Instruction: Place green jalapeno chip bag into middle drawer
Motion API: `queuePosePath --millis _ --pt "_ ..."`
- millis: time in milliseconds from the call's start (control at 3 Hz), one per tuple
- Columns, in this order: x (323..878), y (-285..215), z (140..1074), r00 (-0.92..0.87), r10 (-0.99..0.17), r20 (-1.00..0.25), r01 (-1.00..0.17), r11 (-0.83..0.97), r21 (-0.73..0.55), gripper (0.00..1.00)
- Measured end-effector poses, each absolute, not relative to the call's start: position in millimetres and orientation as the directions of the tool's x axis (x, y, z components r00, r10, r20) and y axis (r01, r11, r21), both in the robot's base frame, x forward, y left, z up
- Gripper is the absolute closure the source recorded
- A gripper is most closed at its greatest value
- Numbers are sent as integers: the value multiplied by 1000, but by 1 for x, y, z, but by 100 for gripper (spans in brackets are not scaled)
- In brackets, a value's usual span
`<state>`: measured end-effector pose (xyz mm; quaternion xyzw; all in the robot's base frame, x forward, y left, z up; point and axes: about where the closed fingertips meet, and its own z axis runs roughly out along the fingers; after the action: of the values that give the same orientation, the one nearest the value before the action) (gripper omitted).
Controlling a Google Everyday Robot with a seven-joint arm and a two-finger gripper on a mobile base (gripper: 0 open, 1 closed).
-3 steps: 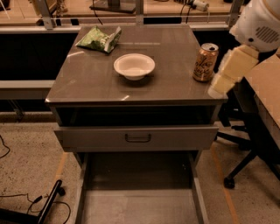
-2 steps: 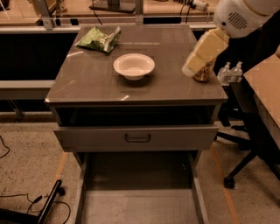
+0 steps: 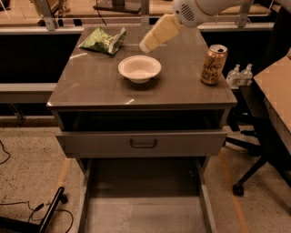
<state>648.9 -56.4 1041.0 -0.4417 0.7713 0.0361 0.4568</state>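
Note:
The green jalapeno chip bag (image 3: 103,41) lies wrinkled on the back left corner of the grey cabinet top (image 3: 91,86). My gripper (image 3: 145,44), cream-coloured, hangs from the white arm (image 3: 200,8) that reaches in from the upper right. It hovers above the top just behind the white bowl (image 3: 139,68), to the right of the bag and apart from it. It holds nothing that I can see. Below the top is a dark open slot, then a drawer front with a handle (image 3: 143,144), standing slightly forward.
An orange drink can (image 3: 213,64) stands near the top's right edge. The lowest drawer (image 3: 145,205) is pulled far out towards me over the floor. A chair base (image 3: 254,168) and two small bottles (image 3: 240,75) are on the right. Cables lie on the floor at left.
The arm has swung left, from beside the can at the right edge to above the back of the bowl. The bag, bowl and can have not moved.

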Motion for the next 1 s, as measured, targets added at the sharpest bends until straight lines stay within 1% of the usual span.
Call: queuePosePath --millis 333,667,1000 --pt "674 -21 1035 -195 -580 -791 -699 648 -302 0" --pt "679 -14 1036 -205 -552 -808 -692 666 -279 0" --pt "679 -13 1036 -208 -551 -808 -692 667 -276 0"
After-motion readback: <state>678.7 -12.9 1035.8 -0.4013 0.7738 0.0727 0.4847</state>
